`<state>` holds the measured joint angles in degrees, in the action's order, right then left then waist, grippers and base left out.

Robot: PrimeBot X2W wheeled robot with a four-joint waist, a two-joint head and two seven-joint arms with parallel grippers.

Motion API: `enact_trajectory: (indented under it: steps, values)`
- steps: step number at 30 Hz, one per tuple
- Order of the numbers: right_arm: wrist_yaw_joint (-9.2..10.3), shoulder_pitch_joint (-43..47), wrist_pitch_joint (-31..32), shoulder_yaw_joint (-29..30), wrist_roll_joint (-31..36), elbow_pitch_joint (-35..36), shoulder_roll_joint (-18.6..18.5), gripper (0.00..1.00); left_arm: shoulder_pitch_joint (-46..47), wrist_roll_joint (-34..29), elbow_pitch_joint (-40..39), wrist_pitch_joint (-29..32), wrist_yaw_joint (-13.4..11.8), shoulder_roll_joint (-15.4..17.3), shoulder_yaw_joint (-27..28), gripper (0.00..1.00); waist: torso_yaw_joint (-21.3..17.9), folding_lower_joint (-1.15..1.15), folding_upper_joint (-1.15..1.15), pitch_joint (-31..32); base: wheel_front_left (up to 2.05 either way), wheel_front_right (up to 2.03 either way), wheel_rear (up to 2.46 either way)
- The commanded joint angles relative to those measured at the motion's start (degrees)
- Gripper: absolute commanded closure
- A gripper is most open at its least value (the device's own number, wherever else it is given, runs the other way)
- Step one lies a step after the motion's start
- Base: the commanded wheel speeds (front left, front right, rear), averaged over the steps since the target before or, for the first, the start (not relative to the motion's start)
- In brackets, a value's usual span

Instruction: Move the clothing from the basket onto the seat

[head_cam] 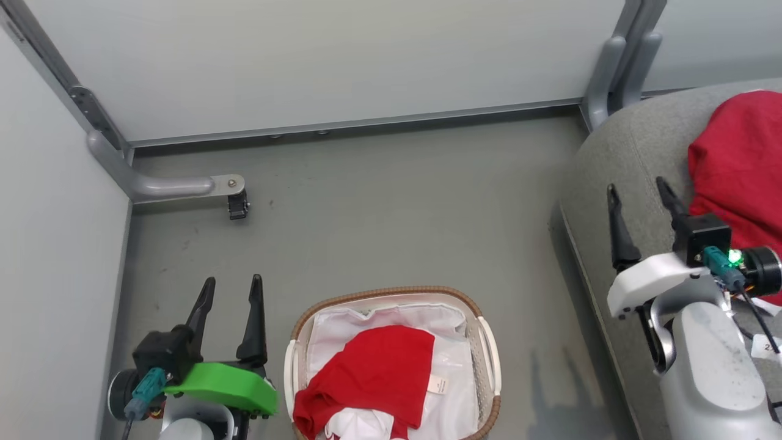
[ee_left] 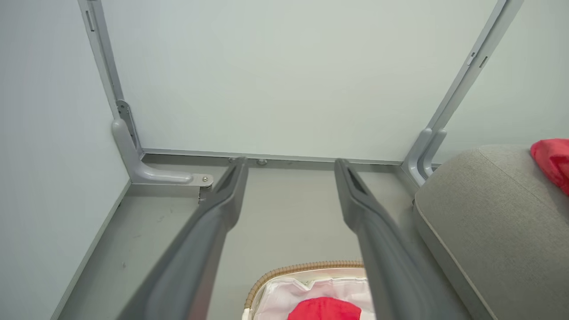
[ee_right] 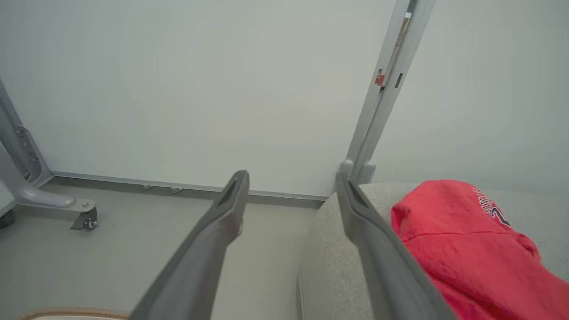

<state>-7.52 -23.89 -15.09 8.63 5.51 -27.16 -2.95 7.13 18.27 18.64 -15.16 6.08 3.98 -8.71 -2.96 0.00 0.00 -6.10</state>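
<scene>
The oval cream-white perforated plastic basket with a brown woven rim (head_cam: 391,291) stands on the grey floor (head_cam: 391,201). Inside it, on the white cloth lining (head_cam: 455,342), lies a crumpled bright-red soft fabric garment (head_cam: 372,373). A small white label (head_cam: 437,384) sits at the garment's right edge, and some white fabric shows at the basket's near end.

To the right of the basket, across a strip of bare floor, is the large grey woven-fabric upholstered seat with a rounded corner (head_cam: 629,146). A second bright-red garment (head_cam: 739,153) lies bunched on the seat, well apart from the basket (the right wrist view shows dark lettering on it, too cut off to read).

The left gripper (head_cam: 233,280), on a green housing, is held just left of the basket. Its two long dark fingers are spread wide with nothing between them, and they touch neither the basket nor the cloth. The right gripper (head_cam: 635,183), on a white housing, is well to the right of the basket, over the seat's rounded edge. Its fingers are parted just as wide and grip nothing. The second bright-red garment lies beside the outer finger, not between the two; whether it brushes that finger I cannot tell.

Beyond the basket and to its left, a grey metal foot with a small black caster (head_cam: 237,206) rests on the floor below pale panel walls (head_cam: 342,61).
</scene>
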Motion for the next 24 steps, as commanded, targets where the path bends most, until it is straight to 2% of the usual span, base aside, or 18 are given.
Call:
enact_trajectory:
  steps: [1, 9, 15, 24]
  values:
    - [0.05, 1.5, -0.1, -1.3, -1.3, 0.1, -0.2, 0.0, -1.3, -0.3, -0.3, 0.0, 0.3, -0.4, 0.9, 0.0, 1.9, 0.0, 0.0, 1.7, 0.0, 0.0, 0.0]
    - [0.06, 6.3, -0.1, -8.2, -9.3, 2.1, -0.1, 0.0, -4.1, -1.3, -0.7, 0.0, 0.9, -0.9, 3.7, 0.0, 3.5, 0.0, 0.0, 2.8, 0.0, 0.0, 0.0]
    - [0.05, 9.3, -0.1, -9.4, -10.9, 3.6, -0.1, 0.0, -5.0, -1.4, -0.7, 0.0, 1.2, -1.1, 4.3, 0.0, 3.8, 0.0, 0.0, 3.1, 0.0, 0.0, 0.0]
    - [0.05, 11.6, -0.1, -8.2, -12.4, 3.9, 0.0, 0.0, -5.5, -0.3, -0.7, 0.0, 1.3, -1.1, 4.2, 0.0, 3.5, 0.0, 0.0, 3.2, 0.0, 0.0, 0.0]
